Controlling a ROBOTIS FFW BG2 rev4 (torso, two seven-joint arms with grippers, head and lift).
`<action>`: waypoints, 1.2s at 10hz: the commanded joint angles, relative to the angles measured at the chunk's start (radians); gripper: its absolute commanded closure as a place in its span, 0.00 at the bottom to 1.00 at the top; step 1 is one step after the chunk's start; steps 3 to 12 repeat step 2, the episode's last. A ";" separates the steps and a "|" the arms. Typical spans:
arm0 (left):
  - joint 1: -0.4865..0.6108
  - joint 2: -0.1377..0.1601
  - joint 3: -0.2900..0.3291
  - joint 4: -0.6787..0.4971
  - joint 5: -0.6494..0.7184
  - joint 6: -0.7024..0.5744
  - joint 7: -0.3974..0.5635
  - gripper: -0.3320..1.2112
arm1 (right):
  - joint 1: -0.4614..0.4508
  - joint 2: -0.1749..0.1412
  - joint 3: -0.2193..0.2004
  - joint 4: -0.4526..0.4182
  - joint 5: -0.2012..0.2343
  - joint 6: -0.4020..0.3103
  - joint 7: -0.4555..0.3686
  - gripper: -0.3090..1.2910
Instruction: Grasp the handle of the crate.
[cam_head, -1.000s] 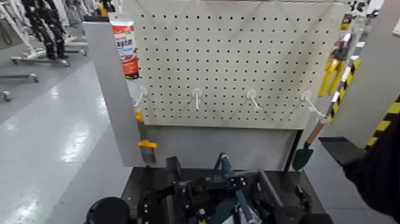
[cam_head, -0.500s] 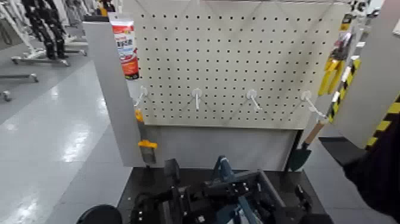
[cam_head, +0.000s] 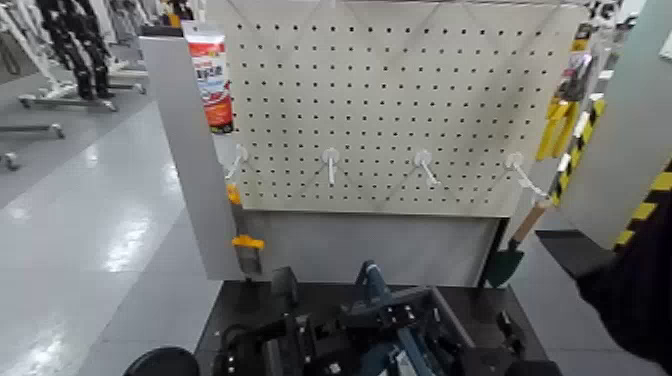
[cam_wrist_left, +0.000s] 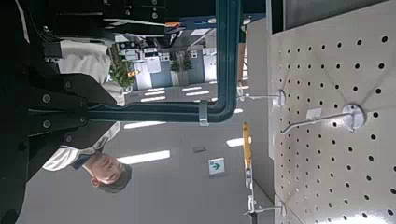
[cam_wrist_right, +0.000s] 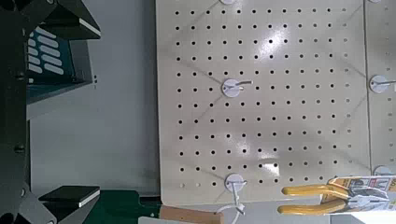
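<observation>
The crate (cam_head: 447, 312) is a dark blue-grey slotted basket low in the head view, mostly hidden by my arms. Its thin blue-grey handle (cam_head: 368, 277) stands arched above it. In the left wrist view the handle (cam_wrist_left: 173, 112) runs as a bar straight into my left gripper (cam_wrist_left: 82, 114), whose black fingers (cam_wrist_left: 58, 93) are closed around its end. My right gripper (cam_wrist_right: 51, 117) is open and empty beside a slotted wall of the crate (cam_wrist_right: 45, 54).
A white pegboard (cam_head: 400, 100) with hooks stands close behind the crate. A green trowel (cam_head: 505, 265) with a wooden shaft hangs at its right. Yellow pliers (cam_wrist_right: 318, 191) hang on the board. A person (cam_wrist_left: 103, 168) stands in the background. A yellow-black striped post (cam_head: 640, 215) stands on the right.
My left arm and the handle have shifted slightly left and the left elbow has dropped lower in the head view. The pegboard and trowel have not moved.
</observation>
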 joint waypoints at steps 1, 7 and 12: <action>0.005 0.000 0.006 -0.004 0.000 -0.001 0.003 0.98 | 0.000 0.002 -0.003 -0.005 0.018 0.008 0.002 0.27; 0.005 -0.001 0.008 -0.004 0.000 0.000 0.003 0.98 | 0.000 0.002 -0.003 -0.008 0.021 0.009 0.003 0.27; 0.005 -0.001 0.008 -0.004 0.000 0.000 0.003 0.98 | 0.000 0.002 -0.003 -0.008 0.021 0.009 0.003 0.27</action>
